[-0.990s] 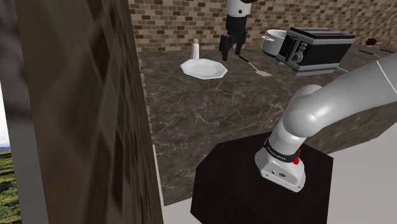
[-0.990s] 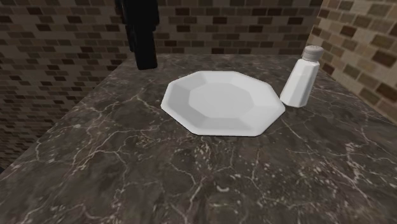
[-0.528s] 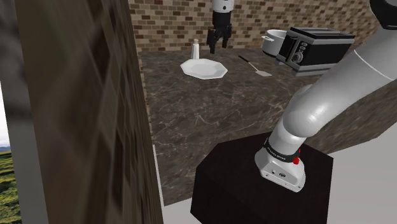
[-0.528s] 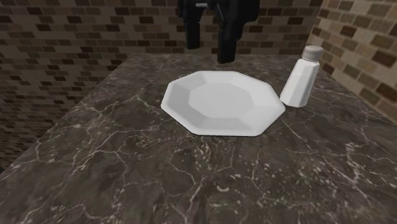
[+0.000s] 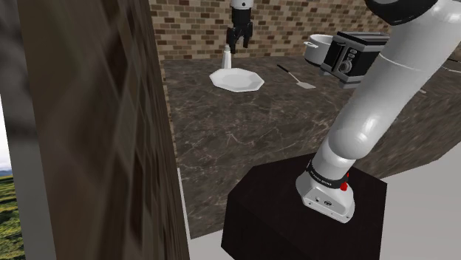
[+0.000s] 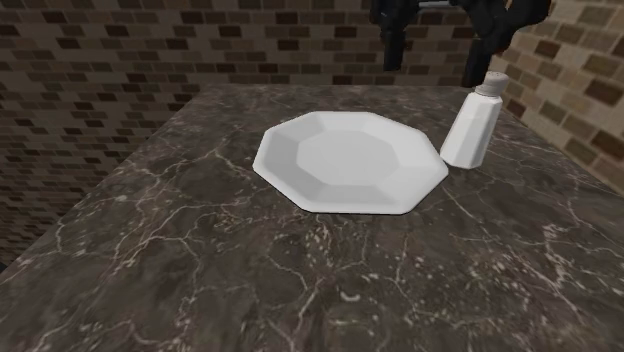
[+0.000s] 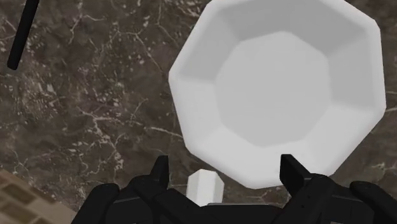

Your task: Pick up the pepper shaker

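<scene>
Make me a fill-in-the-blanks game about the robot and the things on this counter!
1. The plate is the colour ____.
2. The shaker stands ____ beside the plate, not lying down.
3. The gripper hangs above the shaker with its fingers ____.
4. The wall behind the counter is built of ____.
Missing words: white; upright; open; bricks.

Dark marble worktop (image 5: 244,125) with pale veins, brown brick wall (image 5: 192,26) running along the back and turning a corner on the second exterior view's right. Brick wall seen close up takes up the shoulder view's left, pale grey floor (image 5: 421,214) down below.
</scene>
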### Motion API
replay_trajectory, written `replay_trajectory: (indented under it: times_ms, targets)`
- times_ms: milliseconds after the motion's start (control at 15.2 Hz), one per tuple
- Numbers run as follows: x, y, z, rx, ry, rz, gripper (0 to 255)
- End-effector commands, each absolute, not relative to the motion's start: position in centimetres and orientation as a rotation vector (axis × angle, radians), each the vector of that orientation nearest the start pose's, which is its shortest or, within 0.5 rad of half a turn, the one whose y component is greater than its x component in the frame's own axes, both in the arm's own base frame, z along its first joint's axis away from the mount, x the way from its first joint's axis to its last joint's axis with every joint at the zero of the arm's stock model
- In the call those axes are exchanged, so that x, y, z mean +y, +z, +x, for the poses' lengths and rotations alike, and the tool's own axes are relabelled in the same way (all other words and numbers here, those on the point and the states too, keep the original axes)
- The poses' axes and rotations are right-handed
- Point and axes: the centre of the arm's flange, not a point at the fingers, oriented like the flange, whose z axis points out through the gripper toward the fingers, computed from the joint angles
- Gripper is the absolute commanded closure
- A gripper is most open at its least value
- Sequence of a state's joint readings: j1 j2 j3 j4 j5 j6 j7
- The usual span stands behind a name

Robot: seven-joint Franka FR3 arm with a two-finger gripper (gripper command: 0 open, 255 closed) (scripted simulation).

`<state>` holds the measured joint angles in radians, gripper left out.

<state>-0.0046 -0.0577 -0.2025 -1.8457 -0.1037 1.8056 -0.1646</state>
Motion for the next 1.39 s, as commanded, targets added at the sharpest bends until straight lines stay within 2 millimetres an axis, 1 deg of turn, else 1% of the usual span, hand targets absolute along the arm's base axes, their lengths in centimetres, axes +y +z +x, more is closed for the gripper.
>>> replay_trajectory:
  times_ms: [0, 330, 792, 924, 990, 1320]
  targets:
    - [-13.0, 54.6, 55.9, 0.005, -0.010, -3.235, 0]
    - [-14.5, 54.8, 61.8, -0.051, -0.033, -3.240, 0]
    - [-14.5, 51.1, 61.8, -0.051, -0.033, -3.240, 0]
    - [-14.5, 50.8, 61.8, -0.051, -0.033, -3.240, 0]
    - [-14.6, 50.8, 61.8, -0.051, -0.033, -3.240, 255]
    - [-14.6, 50.8, 61.9, -0.051, -0.033, -3.240, 255]
